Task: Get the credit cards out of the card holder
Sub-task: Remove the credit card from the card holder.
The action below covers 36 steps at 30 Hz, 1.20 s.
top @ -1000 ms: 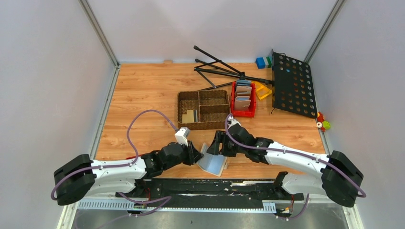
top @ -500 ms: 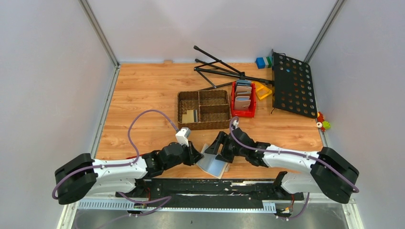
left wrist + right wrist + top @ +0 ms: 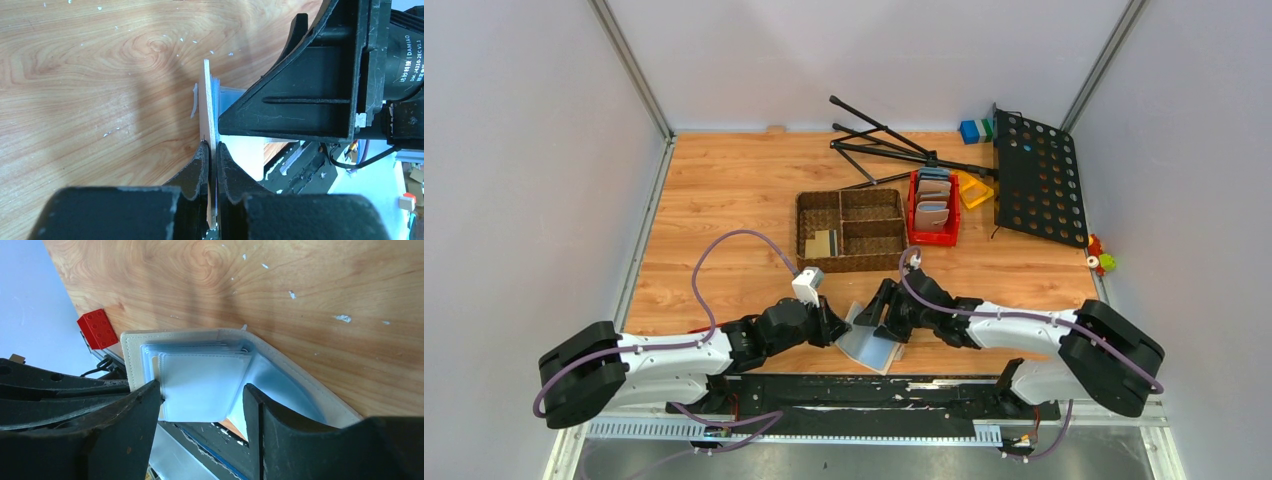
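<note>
– Wood-grain table (image 3: 724, 190) between plain grey walls. Near its front edge, between the two arms, the beige card holder (image 3: 871, 343) lies spread open.

– Who has hold of it?

– The left gripper (image 3: 211, 150) is pinched tight on one flap's edge. The right gripper (image 3: 200, 395) has its fingers apart, one on each side of the pale blue pockets and gripping nothing. What look like credit cards (image 3: 821, 244) lie in one compartment of a woven basket (image 3: 801, 225), well apart from the holder. I cannot tell what remains in the pockets.

– What might go wrong?

– I judge the right fingers could close on the soft pocket sleeve rather than a card. A pull would then drag the whole holder out of the left gripper's thin grip on the edge.
</note>
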{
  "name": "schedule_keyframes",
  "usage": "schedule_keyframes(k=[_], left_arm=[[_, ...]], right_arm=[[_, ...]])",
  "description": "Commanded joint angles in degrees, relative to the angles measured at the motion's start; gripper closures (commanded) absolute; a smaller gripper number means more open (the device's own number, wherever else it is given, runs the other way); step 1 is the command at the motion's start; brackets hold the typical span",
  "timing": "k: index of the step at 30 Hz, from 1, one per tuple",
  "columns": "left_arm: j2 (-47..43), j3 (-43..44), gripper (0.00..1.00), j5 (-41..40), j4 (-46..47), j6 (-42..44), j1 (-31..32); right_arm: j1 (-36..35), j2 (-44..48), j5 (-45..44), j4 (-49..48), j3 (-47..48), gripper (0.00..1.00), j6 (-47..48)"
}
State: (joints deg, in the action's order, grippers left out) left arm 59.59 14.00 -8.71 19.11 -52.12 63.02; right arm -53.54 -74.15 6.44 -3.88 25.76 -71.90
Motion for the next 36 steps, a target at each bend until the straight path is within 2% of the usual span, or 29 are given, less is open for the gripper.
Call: schedule_keyframes(k=[1, 11, 16, 18, 22, 30, 36], left_arm=[[-0.54, 1.65, 0.98, 0.19, 3.02, 0.88, 0.26], [-0.35, 1.69, 1.0, 0.92, 3.95, 1.4, 0.26], [-0.87, 1.83, 1.0, 0.89, 3.72, 1.53, 0.26], [-1.23, 2.47, 1.0, 0.81, 2.71, 2.1, 0.28], [-1.45, 3.35, 1.0, 0.71, 1.73, 2.85, 0.26], [-1.24, 3.17, 1.0, 1.16, 2.47, 2.72, 0.26], [-3.9, 3.63, 1.0, 0.44, -0.12, 3.24, 0.26]], right_arm=[[0.19, -1.88, 0.46, -3.25, 1.62, 0.39, -0.13], [0.2, -5.45, 1.63, -4.39, 2.24, 0.42, 0.58], [0.21, -6.11, -0.21, 3.26, 5.41, 0.43, 4.64], [0.18, -6.87, -1.52, 10.02, 7.77, 0.44, 5.97], [0.19, -9.04, -2.3, 19.13, 11.75, 0.5, 9.58], [0.17, -7.53, -1.51, 21.62, 12.07, 0.63, 13.01], [0.19, -4.2, -0.47, 24.02, 11.11, 0.6, 16.93]])
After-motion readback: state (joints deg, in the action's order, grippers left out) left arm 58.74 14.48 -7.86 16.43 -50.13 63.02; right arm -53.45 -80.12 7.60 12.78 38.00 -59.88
